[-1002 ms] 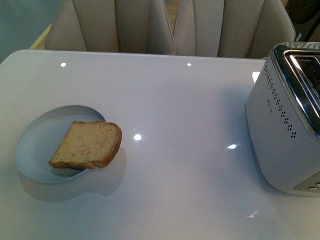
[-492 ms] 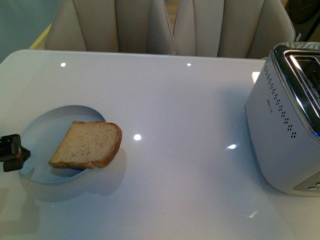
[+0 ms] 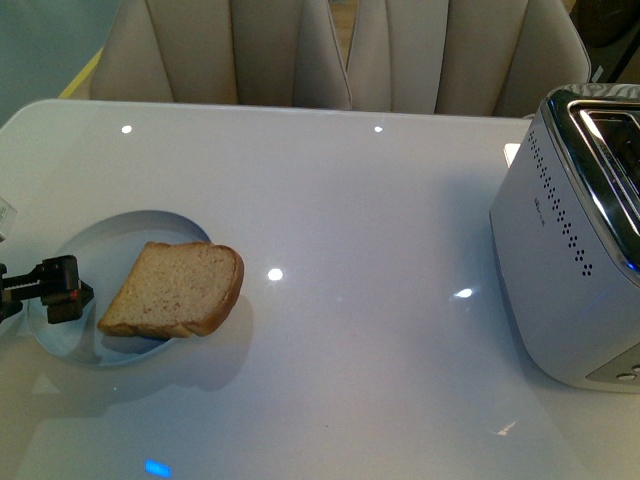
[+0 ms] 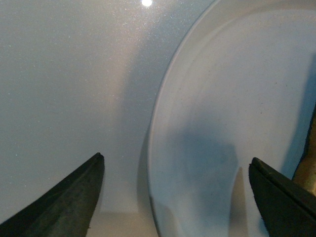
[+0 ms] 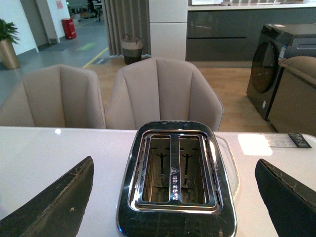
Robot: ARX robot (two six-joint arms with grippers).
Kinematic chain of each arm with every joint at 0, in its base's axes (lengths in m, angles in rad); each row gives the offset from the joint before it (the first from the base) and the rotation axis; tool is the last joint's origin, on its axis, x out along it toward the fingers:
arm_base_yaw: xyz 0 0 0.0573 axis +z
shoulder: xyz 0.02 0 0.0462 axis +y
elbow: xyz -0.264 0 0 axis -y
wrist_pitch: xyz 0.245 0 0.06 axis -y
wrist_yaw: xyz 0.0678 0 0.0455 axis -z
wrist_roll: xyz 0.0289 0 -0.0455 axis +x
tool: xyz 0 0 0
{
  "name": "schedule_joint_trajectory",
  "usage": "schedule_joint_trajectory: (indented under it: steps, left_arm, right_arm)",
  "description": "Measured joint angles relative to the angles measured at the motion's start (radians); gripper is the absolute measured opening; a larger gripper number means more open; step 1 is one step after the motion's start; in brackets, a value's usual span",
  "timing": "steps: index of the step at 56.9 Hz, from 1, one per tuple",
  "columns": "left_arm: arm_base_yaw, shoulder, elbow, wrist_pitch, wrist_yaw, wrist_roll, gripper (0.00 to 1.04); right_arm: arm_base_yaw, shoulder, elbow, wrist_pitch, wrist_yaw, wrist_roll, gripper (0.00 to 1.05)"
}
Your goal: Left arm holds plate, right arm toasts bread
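Observation:
A pale blue-grey plate (image 3: 105, 245) lies at the table's left, with a brown bread slice (image 3: 178, 289) resting on it and overhanging its right rim. My left gripper (image 3: 62, 290) reaches in from the left edge at the plate's left rim. In the left wrist view the left gripper (image 4: 176, 158) is open, one finger outside the plate's rim (image 4: 157, 123) and one over its inside, near the bread's crust (image 4: 308, 170). My right gripper (image 5: 174, 162) is open above the toaster (image 5: 175, 182), whose two slots hold nothing. The front view does not show the right gripper.
The white and chrome toaster (image 3: 570, 240) stands at the table's right edge. Two beige chairs (image 3: 330, 50) stand behind the glossy white table (image 3: 360, 200). A paper label (image 5: 289, 140) lies beside the toaster.
The left gripper entered from the left edge and moved right to the plate's left rim. Plate, bread and toaster have not moved.

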Motion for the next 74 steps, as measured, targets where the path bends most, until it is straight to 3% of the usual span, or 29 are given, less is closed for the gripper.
schedule_joint_trajectory:
  steps: [16, 23, 44, 58, 74]
  left_arm:
    - [0.003, 0.011, 0.004, -0.011, 0.016, -0.052, 0.22]
    - [0.022, 0.002, 0.003, -0.023, 0.074, -0.158, 0.03]
    - [0.046, -0.066, -0.084, -0.019, 0.143, -0.318, 0.03]
    - [0.062, -0.254, -0.170, -0.072, 0.172, -0.405, 0.03]
    - [-0.018, -0.502, -0.189, -0.198, 0.174, -0.509, 0.03]
  right_arm:
    - [0.000, 0.000, 0.000, 0.000, 0.000, 0.000, 0.96]
    - [0.000, 0.000, 0.000, 0.000, 0.000, 0.000, 0.96]
    - [0.000, 0.000, 0.000, 0.000, 0.000, 0.000, 0.96]
    - [0.000, 0.000, 0.000, 0.000, 0.000, 0.000, 0.96]
    - [0.000, 0.000, 0.000, 0.000, 0.000, 0.000, 0.96]
